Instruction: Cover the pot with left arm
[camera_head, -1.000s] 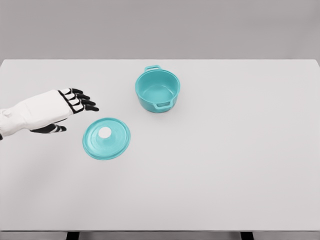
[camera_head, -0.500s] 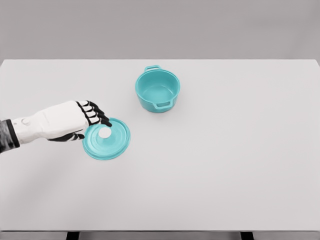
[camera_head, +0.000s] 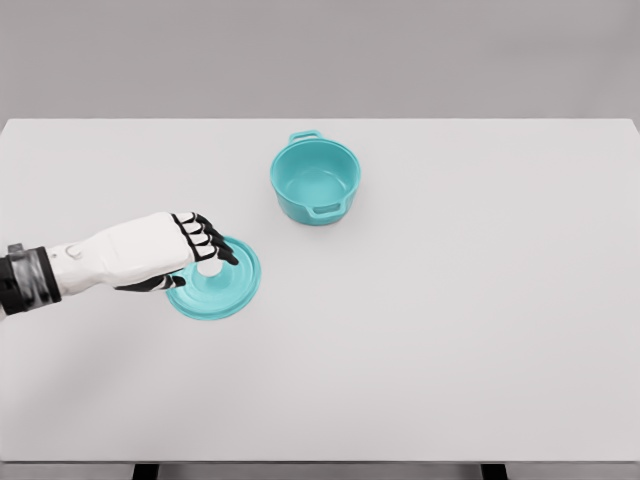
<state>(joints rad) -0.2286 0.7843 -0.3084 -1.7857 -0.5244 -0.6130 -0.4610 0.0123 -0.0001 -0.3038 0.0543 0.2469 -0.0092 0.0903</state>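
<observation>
At the left edge of the frame, a little below mid-height, the white left arm comes in and runs rightward, ending in the left hand (camera_head: 150, 252), whose black-jointed fingers (camera_head: 205, 240) reach over the left part of the teal lid (camera_head: 225, 285). The fingers are bent downward and loosely gathered above the lid's white knob (camera_head: 210, 268) (partly hidden beneath the fingertips), while the thumb shows lower down at the lid's left rim; whether any of them actually touches the knob or the lid cannot be told from this view, and nothing is clearly pinched. The lid itself lies flat on the white tabletop (camera_head: 450, 330), left of centre in the frame. Up and to the right of it, just left of the frame's centre line in the upper half, stands the teal pot (camera_head: 314, 180), upright and uncovered, its interior visible, with one handle toward the far side and one toward the near side. Lid and pot sit well apart, with bare tabletop between them.
</observation>
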